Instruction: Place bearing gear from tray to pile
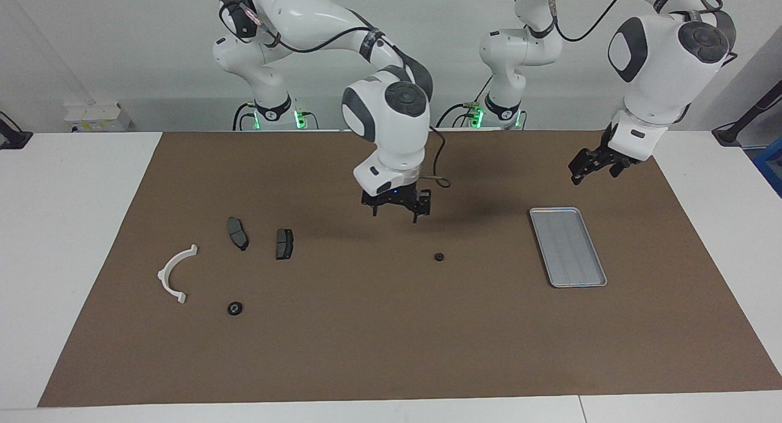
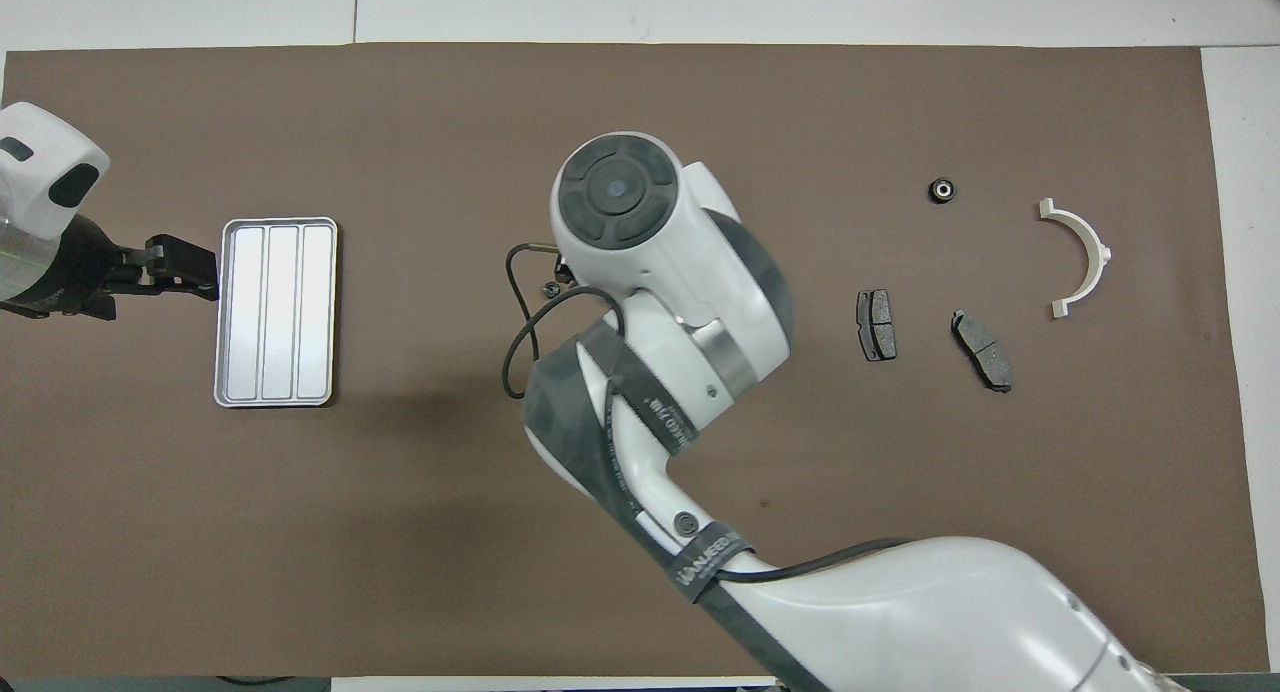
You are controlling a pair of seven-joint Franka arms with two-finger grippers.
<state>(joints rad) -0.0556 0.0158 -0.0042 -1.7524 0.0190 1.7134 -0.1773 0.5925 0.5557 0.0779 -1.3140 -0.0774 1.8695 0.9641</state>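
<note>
Worktop (image 1: 73, 239) under a brown mat (image 1: 391, 349) carries everything. Toward the left arm's end lies the tray (image 1: 568, 246), a ridged silver-grey rectangle with a raised rim; nothing lies in it. The left tool (image 1: 595, 166) hangs in the air just beside the tray's edge, its fingers spread wide and holding nothing. The right tool (image 1: 396, 208) hangs over the middle of the mat, fingers likewise wide apart and holding nothing. One bearing gear (image 1: 438, 257), small, dark and round, sits on the mat just below that tool, between the tray and the pile and well apart from both. Toward the right arm's end the pile is spread loosely: a white half-ring bracket (image 1: 174, 275), two dark grey brake pads (image 1: 237, 233) (image 1: 285, 244) nearer to the robots, and a second bearing gear (image 1: 235, 308) beside the bracket, none touching.
</note>
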